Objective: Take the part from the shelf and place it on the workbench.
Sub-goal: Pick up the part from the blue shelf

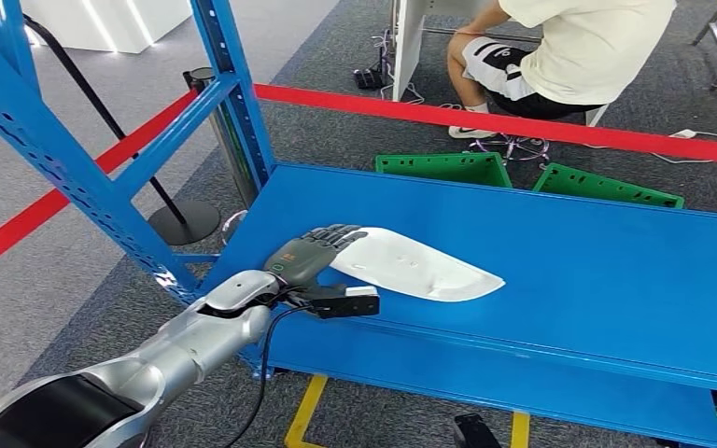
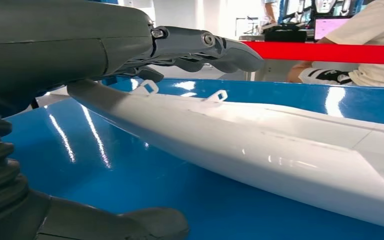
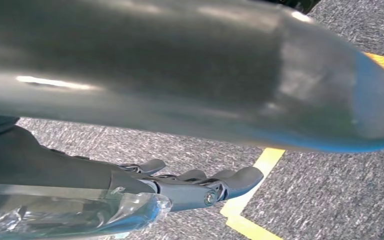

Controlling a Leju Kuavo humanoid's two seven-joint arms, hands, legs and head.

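A long white curved part (image 1: 420,269) lies flat on the blue shelf board (image 1: 597,280). My left hand (image 1: 313,250) reaches over the part's near left end, with the fingers stretched out above it. In the left wrist view the fingers (image 2: 215,47) hover just over the white part (image 2: 280,145), and the thumb (image 2: 130,222) sits low near the board, well apart from them. Nothing is gripped. My right hand (image 3: 190,187) hangs over the grey carpet with its fingers loose and nothing in them.
A blue shelf upright (image 1: 233,93) rises at the left of the board. Red barrier tape (image 1: 523,121) runs behind it, with two green crates (image 1: 443,168) and a seated person (image 1: 560,56) beyond. A stanchion base (image 1: 184,222) stands at the left, and yellow floor lines (image 1: 303,411) run below.
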